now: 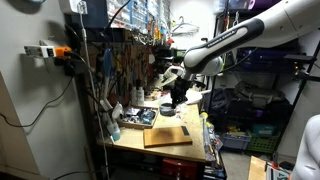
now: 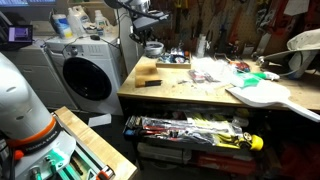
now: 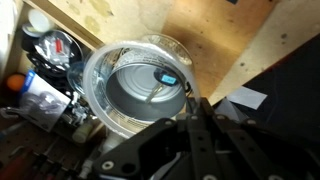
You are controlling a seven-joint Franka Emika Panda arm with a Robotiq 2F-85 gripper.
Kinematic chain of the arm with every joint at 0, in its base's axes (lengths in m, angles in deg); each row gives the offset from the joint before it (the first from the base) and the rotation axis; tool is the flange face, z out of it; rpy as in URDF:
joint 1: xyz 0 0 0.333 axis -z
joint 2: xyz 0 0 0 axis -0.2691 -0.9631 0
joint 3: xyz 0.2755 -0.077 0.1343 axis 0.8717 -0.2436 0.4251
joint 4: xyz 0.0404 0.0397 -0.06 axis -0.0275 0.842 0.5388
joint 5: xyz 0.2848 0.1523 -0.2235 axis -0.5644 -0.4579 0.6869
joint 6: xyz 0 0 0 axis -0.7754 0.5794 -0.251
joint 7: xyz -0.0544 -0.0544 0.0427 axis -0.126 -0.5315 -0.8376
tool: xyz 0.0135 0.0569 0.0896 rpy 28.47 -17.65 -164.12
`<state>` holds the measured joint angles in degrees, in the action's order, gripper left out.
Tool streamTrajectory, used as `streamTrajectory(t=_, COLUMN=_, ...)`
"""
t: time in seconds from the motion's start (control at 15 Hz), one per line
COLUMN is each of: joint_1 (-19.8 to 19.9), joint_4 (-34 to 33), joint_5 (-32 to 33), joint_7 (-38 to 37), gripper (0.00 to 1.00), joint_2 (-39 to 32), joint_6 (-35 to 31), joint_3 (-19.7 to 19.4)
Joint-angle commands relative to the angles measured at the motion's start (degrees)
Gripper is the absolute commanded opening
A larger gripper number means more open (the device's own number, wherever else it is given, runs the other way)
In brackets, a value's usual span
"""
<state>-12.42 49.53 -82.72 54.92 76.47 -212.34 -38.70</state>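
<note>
My gripper (image 3: 190,100) appears shut on the rim of a clear round container (image 3: 135,85) with a metal bottom. A small blue piece and a metal piece lie inside it. The container hangs above the wooden workbench (image 3: 215,40). In both exterior views the gripper (image 1: 178,92) (image 2: 150,40) is above the back part of the bench. The container (image 2: 153,49) shows just under the gripper.
A wooden board (image 1: 167,136) lies on the bench. A black tool (image 2: 148,83), loose parts and a white dustpan also lie on the bench. An open drawer of tools (image 2: 190,130) sticks out below. A washing machine (image 2: 85,75) stands beside the bench. Tools hang on the back wall.
</note>
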Motion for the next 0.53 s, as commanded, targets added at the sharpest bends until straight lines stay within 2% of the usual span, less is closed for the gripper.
streamTrajectory(t=0.0, joint_1=-2.43, joint_4=0.76, joint_5=-0.5, joint_7=1.27, gripper=0.06, joint_2=1.34, joint_6=1.24, joint_3=-2.1)
streamTrajectory(t=0.4, joint_1=-3.22, joint_4=2.38, joint_5=-1.42, joint_7=3.42, gripper=0.06, joint_2=3.53, joint_6=2.18, joint_3=-3.05)
streamTrajectory(t=0.47, joint_1=-3.25, joint_4=2.39, joint_5=-1.43, joint_7=3.43, gripper=0.01, joint_2=3.53, joint_6=2.18, joint_3=-3.05)
